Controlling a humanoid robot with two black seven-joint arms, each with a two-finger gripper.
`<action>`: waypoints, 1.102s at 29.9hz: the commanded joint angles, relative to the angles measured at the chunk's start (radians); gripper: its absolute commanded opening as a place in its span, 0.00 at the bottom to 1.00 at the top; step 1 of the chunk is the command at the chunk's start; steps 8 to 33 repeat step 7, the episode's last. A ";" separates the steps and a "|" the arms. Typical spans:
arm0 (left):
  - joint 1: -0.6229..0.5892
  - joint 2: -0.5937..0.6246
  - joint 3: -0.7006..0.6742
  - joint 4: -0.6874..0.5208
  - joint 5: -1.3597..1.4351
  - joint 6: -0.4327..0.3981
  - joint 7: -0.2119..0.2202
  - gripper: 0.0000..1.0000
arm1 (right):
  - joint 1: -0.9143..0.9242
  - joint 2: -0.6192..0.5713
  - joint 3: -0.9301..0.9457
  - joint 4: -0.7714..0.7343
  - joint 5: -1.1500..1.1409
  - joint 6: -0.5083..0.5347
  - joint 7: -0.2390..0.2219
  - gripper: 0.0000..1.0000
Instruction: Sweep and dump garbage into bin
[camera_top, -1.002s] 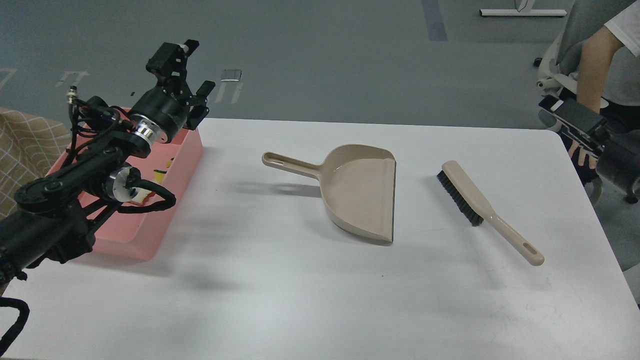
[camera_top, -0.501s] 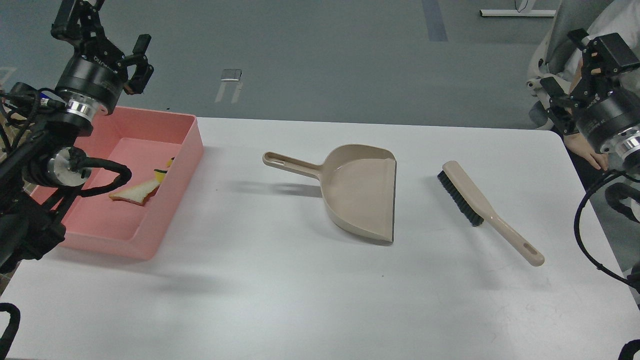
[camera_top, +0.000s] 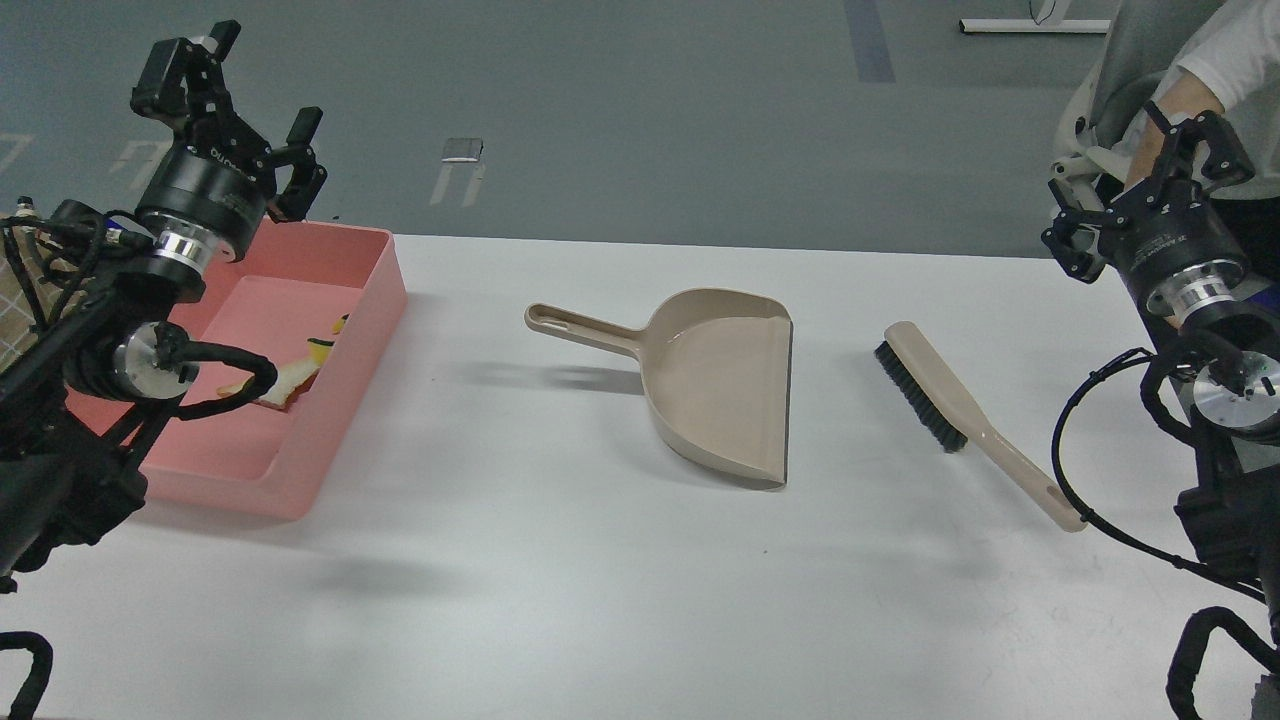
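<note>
Pink bin (camera_top: 350, 300) at left already holds the garbage (camera_top: 300, 372); both claws, left gripper (camera_top: 235, 110) and right gripper (camera_top: 1145, 185), hang spread and empty, task apparently finished.

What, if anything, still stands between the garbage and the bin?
Nothing visible does. The garbage, a bread-like slice and a yellow sponge piece, already lies inside the bin, partly hidden by the left arm. The dustpan on the table looks empty.

White table (camera_top: 560, 600) carried three things, well apart. Pink bin (camera_top: 345, 400) sat at left edge. Beige dustpan (camera_top: 715, 385) lay mid-table, handle pointing left. Brush (camera_top: 965, 415) lay right, bristles facing dustpan.
</note>
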 joint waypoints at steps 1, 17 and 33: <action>0.012 0.000 -0.027 0.000 -0.020 -0.009 0.016 0.98 | 0.002 0.028 0.000 0.010 0.001 0.006 0.000 1.00; 0.022 -0.002 -0.057 -0.001 -0.104 -0.043 0.020 0.98 | -0.002 0.031 -0.005 0.046 0.001 0.006 0.000 1.00; 0.022 -0.002 -0.057 -0.001 -0.104 -0.043 0.020 0.98 | -0.002 0.031 -0.005 0.046 0.001 0.006 0.000 1.00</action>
